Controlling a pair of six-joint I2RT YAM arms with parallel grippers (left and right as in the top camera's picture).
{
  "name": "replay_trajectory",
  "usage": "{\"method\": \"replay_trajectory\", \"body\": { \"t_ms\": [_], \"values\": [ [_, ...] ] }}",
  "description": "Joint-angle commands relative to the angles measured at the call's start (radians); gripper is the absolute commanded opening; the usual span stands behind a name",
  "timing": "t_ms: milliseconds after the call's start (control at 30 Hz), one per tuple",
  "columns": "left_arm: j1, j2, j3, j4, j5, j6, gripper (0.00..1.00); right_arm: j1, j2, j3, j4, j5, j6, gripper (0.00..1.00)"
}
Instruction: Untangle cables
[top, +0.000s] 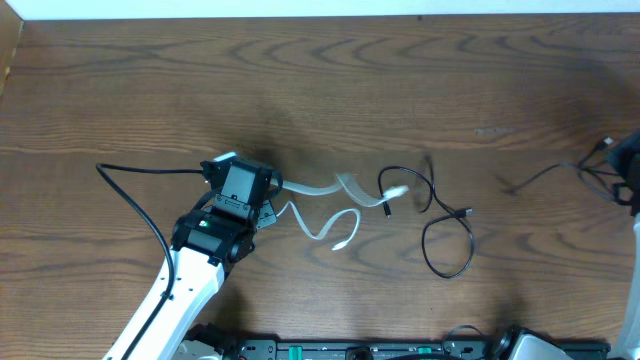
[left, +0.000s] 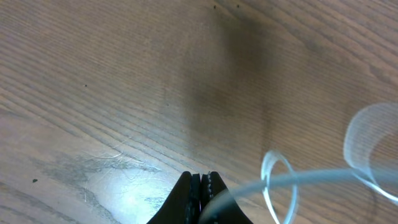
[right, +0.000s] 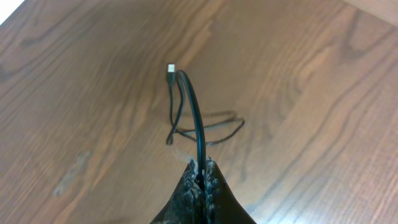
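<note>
My left gripper (top: 273, 187) is shut on the middle of the white cable (top: 320, 188), which runs right in loose waves. In the left wrist view its jaws (left: 200, 180) are pressed together, and the white cable (left: 311, 177) leaves beside the right finger and curls into loops. A thin black cable (top: 445, 215) crosses the white cable's far end and loops toward the front. At the right edge, my right gripper (top: 622, 160) is shut on another black cable (top: 545, 175). In the right wrist view this cord (right: 196, 118) rises from the jaws (right: 202, 165) to a small plug (right: 170, 68).
A thick black wire (top: 140, 200) from the left arm arcs over the wooden table (top: 320, 80) on the left. A dark rail (top: 380, 350) lines the front edge. The table's left edge shows in the top left corner.
</note>
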Motion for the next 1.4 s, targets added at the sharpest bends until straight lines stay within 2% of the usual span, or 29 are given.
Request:
{"method": "replay_trajectory", "body": {
  "t_ms": [0, 167, 333, 533, 633, 733, 867, 933, 1100, 1233, 1367],
  "values": [
    [0.004, 0.002, 0.005, -0.003, -0.027, -0.020, 0.07, -0.051, -0.003, 0.006, -0.001, -0.032, -0.014, 0.01],
    [0.004, 0.002, 0.005, 0.005, 0.050, -0.039, 0.07, -0.066, -0.003, 0.005, 0.014, -0.154, -0.008, 0.01],
    [0.004, 0.002, 0.005, 0.018, 0.158, -0.038, 0.07, -0.058, -0.003, 0.005, 0.084, -0.334, -0.143, 0.01],
    [0.003, 0.002, 0.005, 0.055, 0.288, 0.055, 0.07, -0.051, -0.003, 0.005, 0.135, -0.330, -0.287, 0.01],
    [0.003, 0.002, 0.005, 0.058, 0.296, 0.057, 0.07, -0.051, 0.002, 0.005, 0.164, -0.322, -0.364, 0.01],
    [0.003, 0.002, 0.005, 0.058, 0.296, 0.056, 0.07, -0.051, 0.009, 0.005, 0.173, -0.224, -0.366, 0.01],
    [0.003, 0.002, 0.005, 0.057, 0.296, 0.056, 0.07, -0.051, 0.021, 0.005, 0.186, 0.034, -0.271, 0.01],
    [0.003, 0.002, 0.005, 0.057, 0.298, 0.056, 0.07, -0.055, 0.028, 0.005, 0.195, 0.097, -0.243, 0.01],
    [0.003, 0.002, 0.005, 0.057, 0.300, 0.056, 0.07, -0.071, 0.061, 0.005, 0.270, 0.104, -0.241, 0.01],
    [0.003, 0.002, 0.005, 0.048, 0.300, 0.056, 0.07, -0.073, 0.111, 0.005, 0.333, 0.105, -0.295, 0.01],
    [0.003, 0.002, 0.005, 0.040, 0.300, 0.056, 0.07, -0.080, 0.146, 0.005, 0.368, 0.175, -0.296, 0.01]
  ]
}}
